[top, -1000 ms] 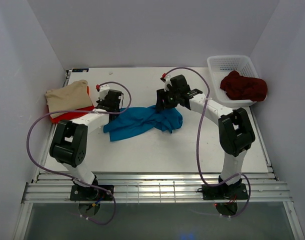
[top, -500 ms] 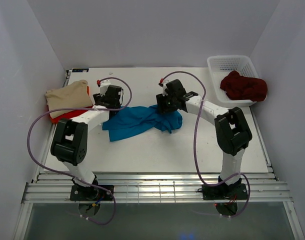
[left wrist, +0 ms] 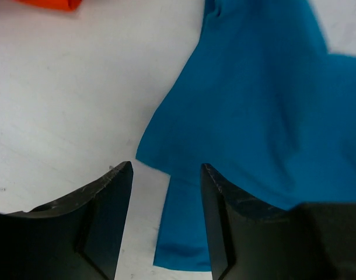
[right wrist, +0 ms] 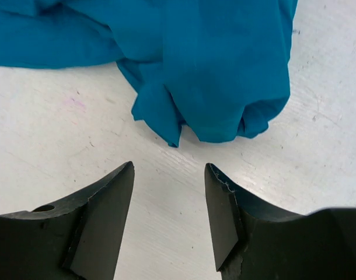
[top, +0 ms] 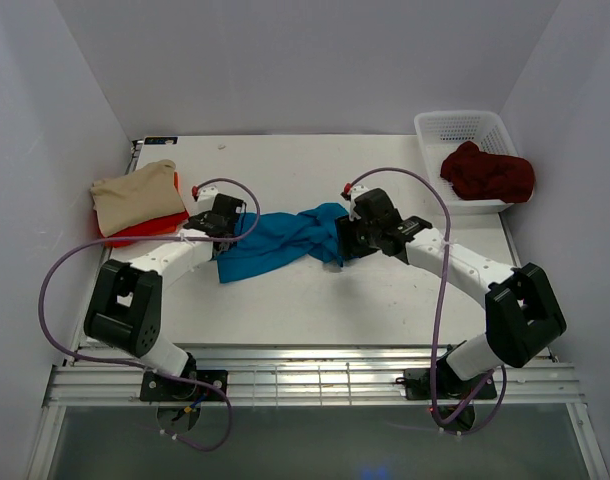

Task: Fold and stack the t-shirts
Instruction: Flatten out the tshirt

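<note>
Teal t-shirt (top: 275,243) lies crumpled, soft cloth bunched.

Found no legible text, label, brand, number or sign in any of the three views.

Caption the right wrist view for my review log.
Open right gripper hovers above the white table, just short of the crumpled teal t-shirt.
</note>
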Robot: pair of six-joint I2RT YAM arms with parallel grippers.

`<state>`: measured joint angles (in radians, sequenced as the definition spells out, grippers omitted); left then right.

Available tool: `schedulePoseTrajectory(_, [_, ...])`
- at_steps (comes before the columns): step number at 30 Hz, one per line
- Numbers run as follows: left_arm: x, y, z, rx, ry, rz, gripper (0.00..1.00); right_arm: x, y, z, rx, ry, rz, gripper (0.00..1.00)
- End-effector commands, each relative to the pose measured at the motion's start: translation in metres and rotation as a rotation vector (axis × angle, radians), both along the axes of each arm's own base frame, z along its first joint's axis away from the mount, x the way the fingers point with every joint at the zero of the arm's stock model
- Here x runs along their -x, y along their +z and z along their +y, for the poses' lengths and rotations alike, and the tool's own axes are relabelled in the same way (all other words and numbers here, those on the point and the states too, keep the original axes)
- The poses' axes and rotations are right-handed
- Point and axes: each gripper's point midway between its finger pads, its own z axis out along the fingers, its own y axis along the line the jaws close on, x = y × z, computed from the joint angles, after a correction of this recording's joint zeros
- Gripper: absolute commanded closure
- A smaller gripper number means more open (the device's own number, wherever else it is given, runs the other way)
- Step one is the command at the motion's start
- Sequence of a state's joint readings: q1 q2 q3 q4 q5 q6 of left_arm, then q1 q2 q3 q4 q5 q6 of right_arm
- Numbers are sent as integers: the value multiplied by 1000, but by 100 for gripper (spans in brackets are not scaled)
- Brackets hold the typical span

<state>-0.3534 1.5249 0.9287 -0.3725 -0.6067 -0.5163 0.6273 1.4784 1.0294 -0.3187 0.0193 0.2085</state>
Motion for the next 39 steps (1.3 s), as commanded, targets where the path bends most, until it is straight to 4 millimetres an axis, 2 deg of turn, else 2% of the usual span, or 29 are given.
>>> schedulePoseTrajectory(1, [24,-28,6,-10,44,132,39,5,-8,-6,18,-34,15,42])
schedulePoseTrajectory(7, [20,-40,11,-21,67,136,33,6,-9,-5,11,-36,13,42])
schedulePoseTrajectory(12, [13,-51,12,14,69,131,34,10,-10,-4,0,-32,22,42])
schedulePoseTrajectory(21, [22,-63,19,-7,99,171,37,16,-27,-15,33,-66,39,42])
schedulePoseTrajectory(25, [22,-65,18,-6,102,177,46,17,-34,-18,41,-79,44,41])
schedulePoseTrajectory(30, [23,-65,20,-14,110,179,66,16,-38,-17,42,-83,45,41])
schedulePoseTrajectory(39, [24,-66,18,-7,106,191,68,5,-47,-10,18,-88,12,39])
